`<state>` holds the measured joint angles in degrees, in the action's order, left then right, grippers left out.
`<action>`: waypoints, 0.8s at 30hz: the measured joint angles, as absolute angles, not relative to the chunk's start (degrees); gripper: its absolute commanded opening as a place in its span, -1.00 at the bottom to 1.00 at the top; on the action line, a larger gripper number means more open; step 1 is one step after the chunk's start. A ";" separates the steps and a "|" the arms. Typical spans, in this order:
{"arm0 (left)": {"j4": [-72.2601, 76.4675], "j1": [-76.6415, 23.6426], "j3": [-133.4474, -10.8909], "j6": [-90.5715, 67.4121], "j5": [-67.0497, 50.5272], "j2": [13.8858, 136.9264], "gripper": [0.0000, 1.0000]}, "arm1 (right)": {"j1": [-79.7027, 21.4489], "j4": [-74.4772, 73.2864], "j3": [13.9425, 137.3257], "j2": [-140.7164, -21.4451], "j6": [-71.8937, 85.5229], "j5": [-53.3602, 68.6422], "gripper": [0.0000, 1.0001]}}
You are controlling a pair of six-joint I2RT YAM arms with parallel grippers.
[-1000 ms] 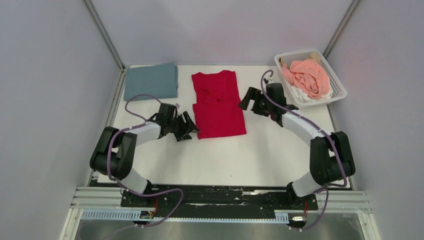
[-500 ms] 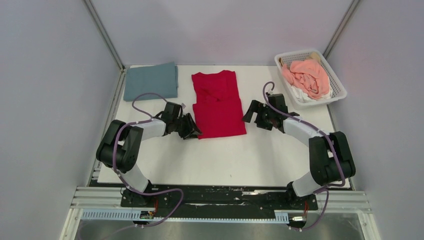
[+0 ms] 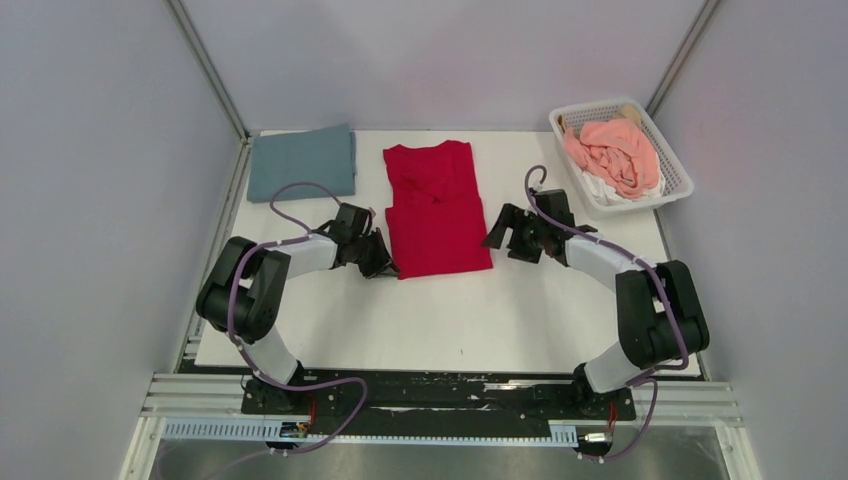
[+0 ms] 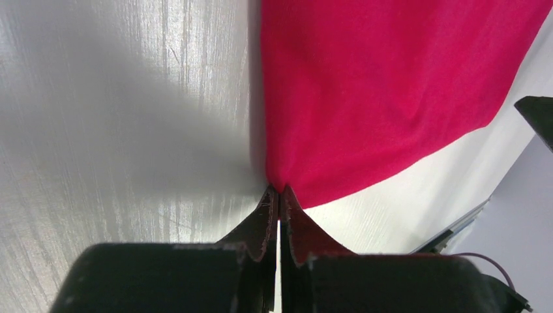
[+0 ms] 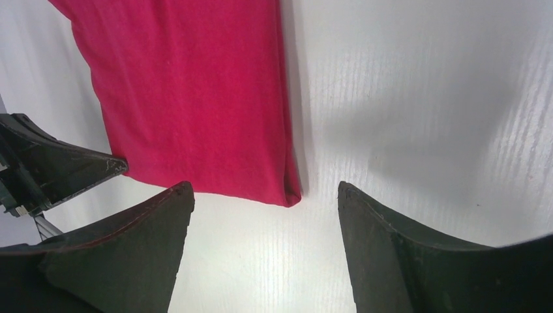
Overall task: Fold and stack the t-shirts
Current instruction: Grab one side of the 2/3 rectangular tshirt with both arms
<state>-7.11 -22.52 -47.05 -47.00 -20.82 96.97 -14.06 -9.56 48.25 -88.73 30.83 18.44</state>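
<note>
The bright red t-shirt (image 3: 437, 210) lies flat in the middle of the table, sleeves folded in. My left gripper (image 3: 385, 262) is shut on its near left corner; in the left wrist view the red cloth (image 4: 385, 85) bunches right at the closed tips of my left gripper (image 4: 280, 189). My right gripper (image 3: 500, 236) stands open just beside the shirt's near right corner (image 5: 290, 195), the corner lying ahead of the gap of my right gripper (image 5: 264, 189), not between the fingers. A folded grey-blue t-shirt (image 3: 302, 162) rests at the back left. Salmon-pink (image 3: 612, 152) and white t-shirts lie crumpled in the basket.
The white lattice basket (image 3: 672, 165) stands at the back right corner of the table. Grey walls close in the left, back and right sides. The left gripper's tip (image 5: 72, 166) shows at the left edge of the right wrist view.
My left gripper moved in to the shirt's near left corner and shut on it. My right gripper came nearer and down beside the near right corner, its jaws narrowing a little.
</note>
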 measured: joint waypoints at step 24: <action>-8.40 -23.29 -46.52 -46.96 -18.59 95.48 -1.00 | -20.08 -10.46 48.12 -94.50 33.36 17.43 -0.20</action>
